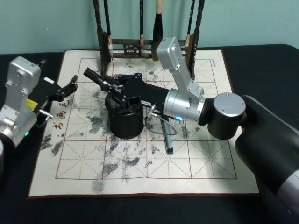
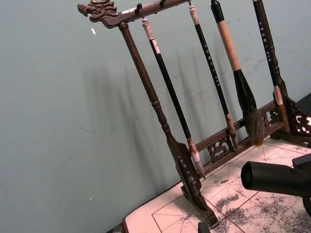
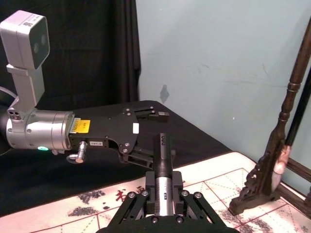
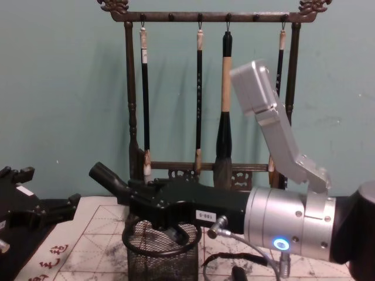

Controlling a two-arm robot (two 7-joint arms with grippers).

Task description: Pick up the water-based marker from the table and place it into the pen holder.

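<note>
The water-based marker is a thick black pen, and my right gripper is shut on it. It is tilted, its free end pointing up toward my left side, above the pen holder, a round black mesh cup on the white grid mat of the table. In the chest view the marker and right gripper hang just over the pen holder's rim. The right wrist view shows the marker clamped between the fingers. My left gripper rests open at the mat's left edge.
A tall dark wooden brush rack with hanging brushes stands at the mat's far edge. A second dark pen lies on the mat just right of the holder, and a thin cable hangs from my right gripper. Grey ink stains mark the mat.
</note>
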